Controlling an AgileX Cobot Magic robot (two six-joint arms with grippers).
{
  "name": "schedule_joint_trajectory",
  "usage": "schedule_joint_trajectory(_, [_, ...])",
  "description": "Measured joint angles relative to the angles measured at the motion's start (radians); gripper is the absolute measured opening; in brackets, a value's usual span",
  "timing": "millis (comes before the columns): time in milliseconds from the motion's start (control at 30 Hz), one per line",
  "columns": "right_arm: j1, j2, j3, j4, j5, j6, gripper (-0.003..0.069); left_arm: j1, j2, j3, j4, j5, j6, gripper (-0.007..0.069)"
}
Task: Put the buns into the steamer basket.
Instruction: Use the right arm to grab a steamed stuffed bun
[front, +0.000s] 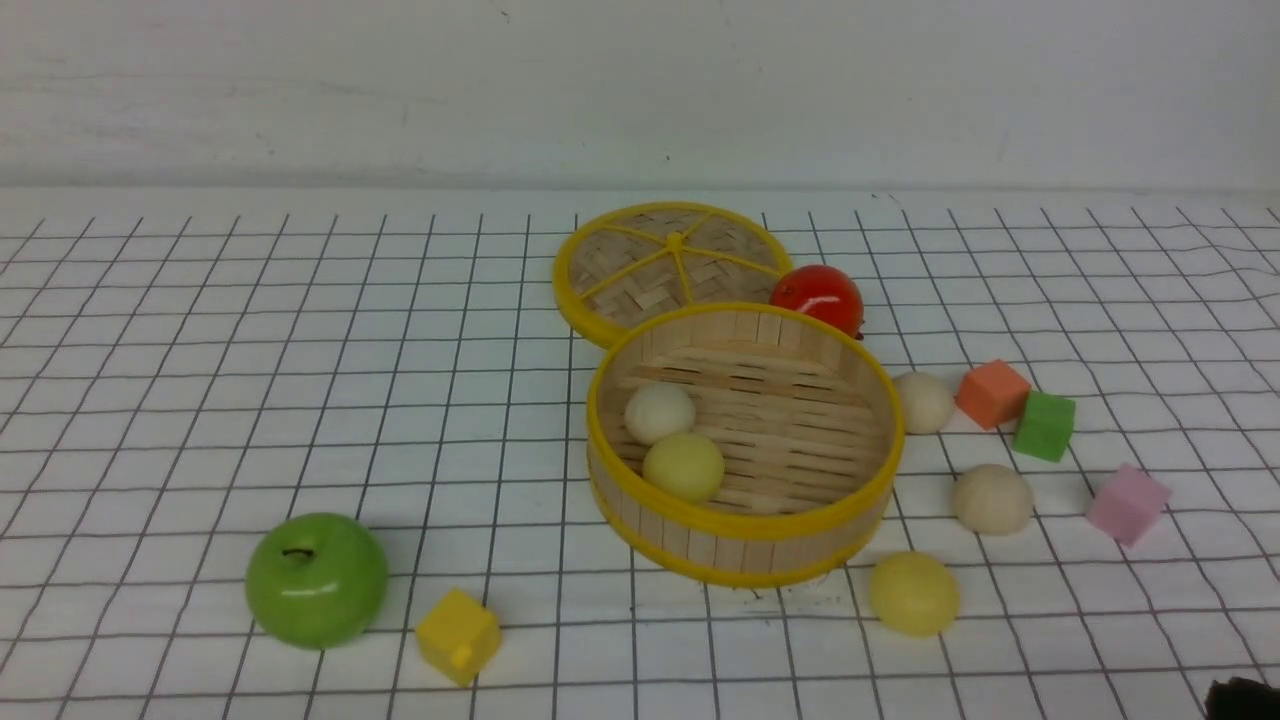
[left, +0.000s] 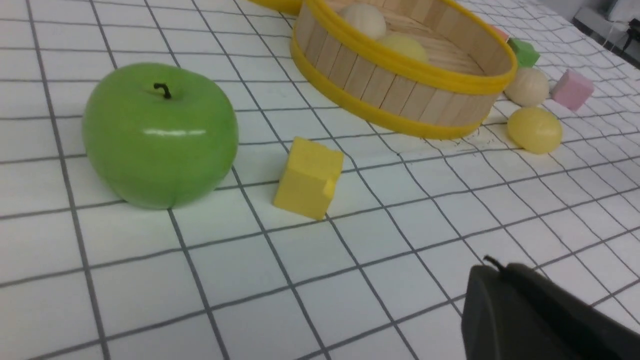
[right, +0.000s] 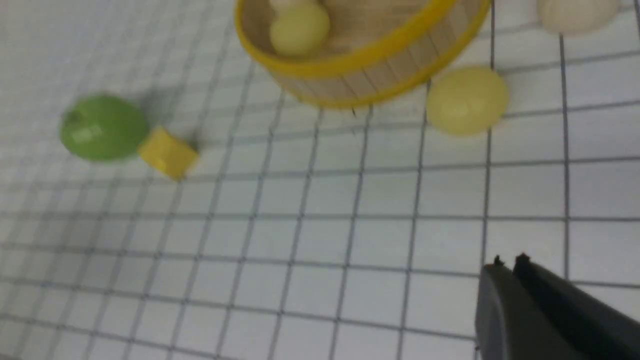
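We see the steamer basket (front: 745, 525) near the middle of the checked table (front: 200, 400), and its lid (front: 670, 262) lies flat behind it. Two of the buns are inside, at the left part of the floor: a white bun (front: 659, 412) and, just in front of it, a yellow bun (front: 683, 467). Three others lie on the table at the right of the basket. A second white bun (front: 922, 402) is just beside the wall, a third white bun (front: 991, 498) is nearer to us, and a second yellow bun (front: 913, 593) is close to the front rim.

The right gripper (right: 510, 262) has its two fingers nearly together and holds nothing. The left gripper (left: 500, 275) has its fingers together.
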Motion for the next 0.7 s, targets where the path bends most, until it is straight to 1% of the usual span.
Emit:
schedule_joint_trajectory(33, [0.000, 0.036, -0.021, -0.006, 0.016, -0.004, 0.0008, 0.000, 0.000, 0.000, 0.000, 0.001, 0.000, -0.0013])
schedule_joint_trajectory(67, [0.000, 0.156, -0.090, -0.044, 0.067, -0.021, -0.0001, 0.000, 0.000, 0.000, 0.000, 0.003, 0.000, -0.0013])
schedule_joint_trajectory(100, [0.000, 0.173, -0.099, -0.049, 0.067, -0.022, -0.0001, 0.000, 0.000, 0.000, 0.000, 0.004, 0.000, -0.0013])
schedule_joint_trajectory(167, [0.005, 0.385, -0.209, -0.084, 0.108, -0.032, -0.0001, 0.000, 0.000, 0.000, 0.000, 0.006, 0.000, -0.0013])
schedule_joint_trajectory(233, [0.034, 0.493, -0.260, -0.101, 0.104, -0.032, -0.0001, 0.000, 0.000, 0.000, 0.000, 0.006, 0.000, -0.0013])
schedule_joint_trajectory(300, [0.083, 0.583, -0.300, -0.116, 0.084, -0.032, -0.0001, 0.000, 0.000, 0.000, 0.000, 0.007, 0.000, -0.0013])
schedule_joint_trajectory(367, [0.157, 0.663, -0.343, -0.146, 0.059, -0.029, 0.0001, 0.000, 0.000, 0.000, 0.000, 0.007, 0.000, -0.0013])
schedule_joint_trajectory(433, [0.231, 0.758, -0.406, -0.210, 0.036, 0.002, 0.0012, 0.000, 0.000, 0.000, 0.000, 0.007, 0.000, -0.0013])
schedule_joint_trajectory(467, [0.256, 0.800, -0.436, -0.248, 0.030, 0.028, 0.0024, 0.000, 0.000, 0.000, 0.000, 0.007, 0.000, -0.0013])
schedule_joint_trajectory(500, [0.256, 0.800, -0.436, -0.256, 0.028, 0.034, 0.0027, 0.000, 0.000, 0.000, 0.000, 0.007, 0.000, -0.0013])
schedule_joint_trajectory(533, [0.282, 0.865, -0.479, -0.312, 0.021, 0.081, 0.0050, 0.000, 0.000, 0.000, 0.000, 0.007, 0.000, -0.0013])
schedule_joint_trajectory(600, [0.302, 0.936, -0.539, -0.391, 0.013, 0.147, 0.0097, 0.000, 0.000, 0.000, 0.000, 0.007, 0.000, -0.0013])
schedule_joint_trajectory(633, [0.305, 0.964, -0.560, -0.414, 0.011, 0.164, 0.0123, 0.000, 0.000, 0.000, 0.000, 0.007, 0.000, -0.0013])
schedule_joint_trajectory(667, [0.306, 0.968, -0.563, -0.420, 0.011, 0.172, 0.0129, 0.000, 0.000, 0.000, 0.000, 0.007, 0.000, -0.0013])
schedule_joint_trajectory(700, [0.308, 1.003, -0.587, -0.461, 0.005, 0.196, 0.0183, 0.000, 0.000, 0.000, 0.000, 0.007, 0.000, -0.0013])
